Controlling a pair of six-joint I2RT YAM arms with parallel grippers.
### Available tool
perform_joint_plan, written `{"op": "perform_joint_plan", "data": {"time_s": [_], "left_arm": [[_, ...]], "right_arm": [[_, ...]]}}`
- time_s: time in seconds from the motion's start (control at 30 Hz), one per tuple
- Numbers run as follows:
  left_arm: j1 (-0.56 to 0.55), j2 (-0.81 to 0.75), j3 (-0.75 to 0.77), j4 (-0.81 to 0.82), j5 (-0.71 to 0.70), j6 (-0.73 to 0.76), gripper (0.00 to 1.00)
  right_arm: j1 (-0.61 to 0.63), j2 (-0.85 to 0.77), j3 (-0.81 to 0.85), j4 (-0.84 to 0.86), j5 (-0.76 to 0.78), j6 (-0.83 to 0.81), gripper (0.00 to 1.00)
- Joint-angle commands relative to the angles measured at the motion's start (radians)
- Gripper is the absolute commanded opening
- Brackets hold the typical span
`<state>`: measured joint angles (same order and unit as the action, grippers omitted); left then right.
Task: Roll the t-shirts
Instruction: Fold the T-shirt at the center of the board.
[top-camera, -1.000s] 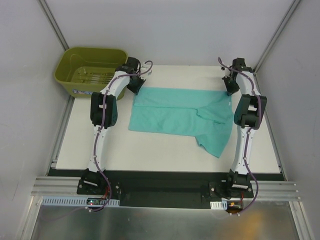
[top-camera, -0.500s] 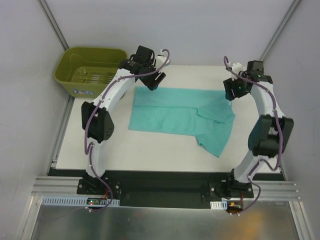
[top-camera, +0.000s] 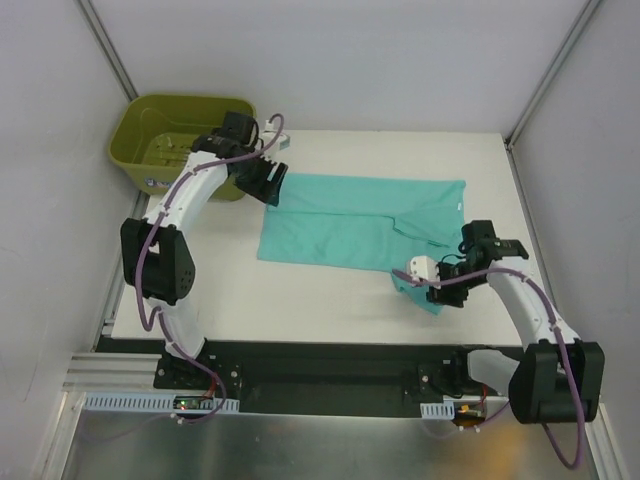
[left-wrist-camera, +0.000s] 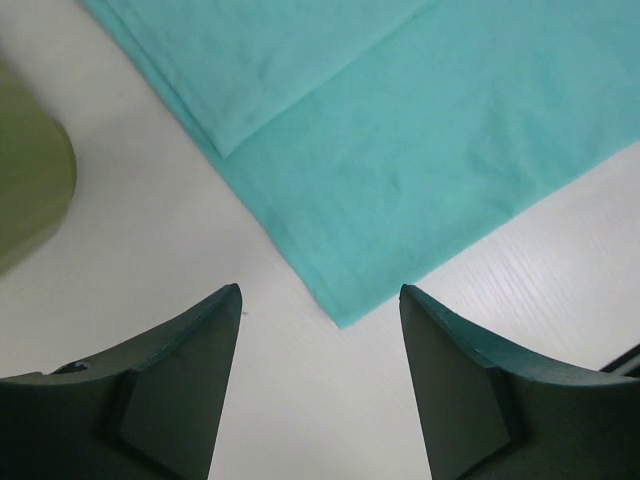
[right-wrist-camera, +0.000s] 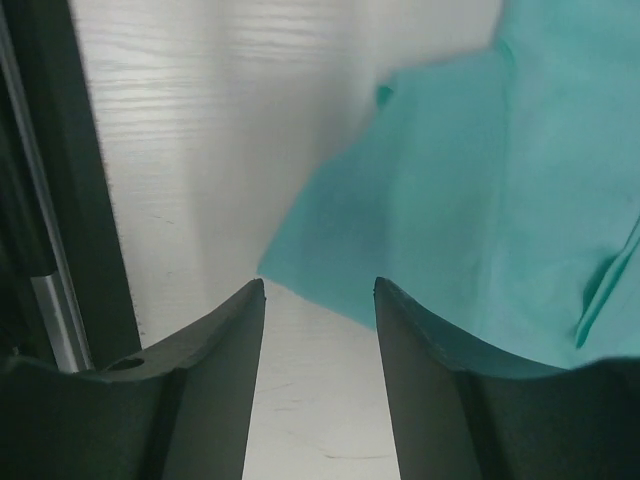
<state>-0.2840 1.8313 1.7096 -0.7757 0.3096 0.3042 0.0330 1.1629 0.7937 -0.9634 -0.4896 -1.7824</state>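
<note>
Lying flat near the middle of the white surface, the teal t-shirt was folded into a long band running left to right, with one sleeve end spreading out toward the near right. The left fingers hovered at the band's far left corner, just beside the olive-green tub that sat at the far left corner of the surface. In the left wrist view they stood wide apart with nothing between them, the shirt's corner pointing into the gap and a rounded edge of the tub showing at the left. The right fingers were low over the near tip of the sleeve end, close to the surface's front edge. In the right wrist view they were parted and gripped nothing; the cloth's pointed corner lay just ahead of their tips, flat on the white surface.
</note>
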Motion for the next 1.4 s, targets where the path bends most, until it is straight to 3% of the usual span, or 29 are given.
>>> {"op": "perform_joint_plan", "data": {"time_s": [0.0,0.33,0.77,1.2,1.3,1.37], "left_arm": [[0.120,-0.088,-0.024,-0.040,0.151,-0.094,0.65],[0.144,-0.288,-0.237,-0.069,0.129,-0.021,0.64],[0.151,-0.287,-0.232,-0.094,0.085,0.022,0.64],[0.151,-0.250,-0.252,-0.109,0.063,0.075,0.64],[0.151,-0.250,-0.301,-0.111,0.068,0.101,0.64],[0.151,-0.244,-0.341,-0.114,0.082,0.105,0.64]], "right_arm": [[0.097,-0.092,-0.042,-0.109,-0.038,-0.324,0.50],[0.113,-0.054,-0.062,-0.255,0.065,-0.522,0.45],[0.108,0.083,-0.103,-0.011,0.108,-0.463,0.47],[0.084,0.190,-0.132,0.054,0.170,-0.540,0.43],[0.085,0.208,-0.134,0.072,0.181,-0.531,0.38],[0.087,0.212,-0.128,0.080,0.180,-0.519,0.28]]}}
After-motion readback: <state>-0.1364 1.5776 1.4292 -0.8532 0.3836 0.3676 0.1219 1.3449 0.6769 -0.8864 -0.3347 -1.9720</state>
